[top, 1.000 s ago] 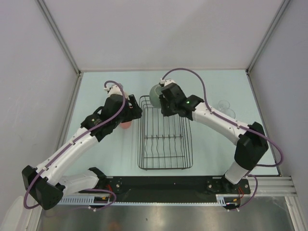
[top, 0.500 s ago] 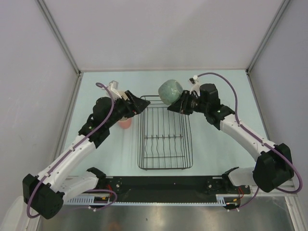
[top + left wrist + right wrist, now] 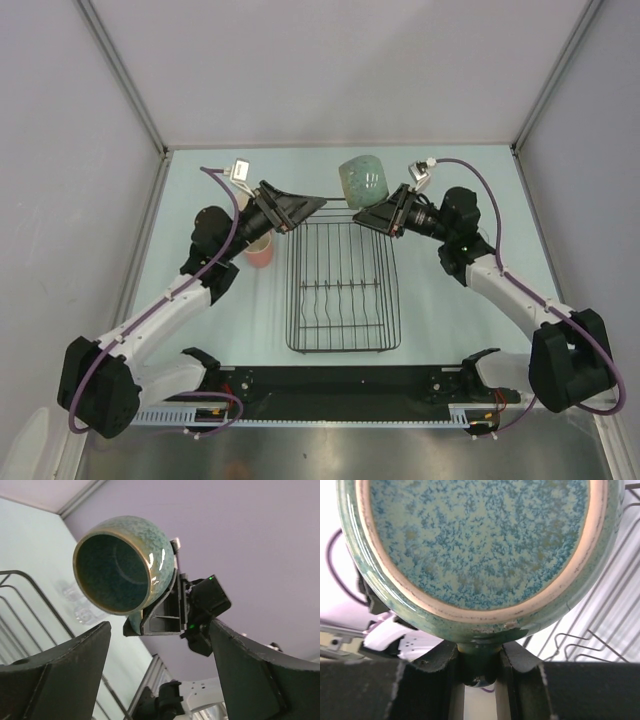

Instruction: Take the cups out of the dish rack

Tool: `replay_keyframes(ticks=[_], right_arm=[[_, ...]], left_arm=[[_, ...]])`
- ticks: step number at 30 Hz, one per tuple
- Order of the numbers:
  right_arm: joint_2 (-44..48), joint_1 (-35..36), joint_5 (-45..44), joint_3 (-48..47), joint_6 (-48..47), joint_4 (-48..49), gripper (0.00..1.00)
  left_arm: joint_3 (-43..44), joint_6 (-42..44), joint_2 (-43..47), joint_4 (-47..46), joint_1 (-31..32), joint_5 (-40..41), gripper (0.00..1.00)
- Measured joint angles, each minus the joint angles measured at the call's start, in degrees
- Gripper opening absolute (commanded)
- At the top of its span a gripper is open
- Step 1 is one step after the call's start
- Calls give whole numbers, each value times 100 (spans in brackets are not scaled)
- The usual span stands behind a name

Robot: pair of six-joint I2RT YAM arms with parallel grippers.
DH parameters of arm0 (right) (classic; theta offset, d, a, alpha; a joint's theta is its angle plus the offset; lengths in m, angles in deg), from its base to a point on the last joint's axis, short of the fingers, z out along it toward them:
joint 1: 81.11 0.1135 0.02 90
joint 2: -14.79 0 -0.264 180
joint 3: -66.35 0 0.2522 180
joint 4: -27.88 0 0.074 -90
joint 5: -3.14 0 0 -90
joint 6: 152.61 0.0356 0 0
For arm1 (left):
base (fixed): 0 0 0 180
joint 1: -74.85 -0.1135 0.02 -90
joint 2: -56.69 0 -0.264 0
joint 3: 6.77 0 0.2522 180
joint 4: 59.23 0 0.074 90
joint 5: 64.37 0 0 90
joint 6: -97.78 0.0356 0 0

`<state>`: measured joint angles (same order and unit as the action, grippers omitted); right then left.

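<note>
Pale-green table (image 3: 440, 340), grey walls; top view: right gripper (image 3: 372, 214) is holding green cup (image 3: 362, 180) aloft over far end of dish rack (image 3: 342, 300); left gripper (image 3: 305, 207) is pointing at it, just beside; left wrist: fingers (image 3: 60, 655) are gaping wide, cup mouth facing them; right wrist: fingers (image 3: 520, 655) are pinching cup's handle; no writing legible.
</note>
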<state>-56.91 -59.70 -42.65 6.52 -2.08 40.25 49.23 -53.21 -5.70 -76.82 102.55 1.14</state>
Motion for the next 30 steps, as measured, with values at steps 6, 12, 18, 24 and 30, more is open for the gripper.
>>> replay_keyframes(ticks=[6,12,18,24,30], right_arm=[[0,-15,162,442,769,988,0],[0,92,192,503,994,1303,0],[-17,389,175,503,994,1364,0],[-310,728,173,492,933,1451,0],[-520,955,37,396,828,1484,0]], left_arm=[[-212,-531,-280,-970,-9,-149,85],[-170,-658,-446,-1250,-11,-203,83],[-109,-715,-619,-1370,-11,-289,82],[87,-713,-758,-1360,-9,-380,79],[175,-719,-855,-1311,-9,-466,55]])
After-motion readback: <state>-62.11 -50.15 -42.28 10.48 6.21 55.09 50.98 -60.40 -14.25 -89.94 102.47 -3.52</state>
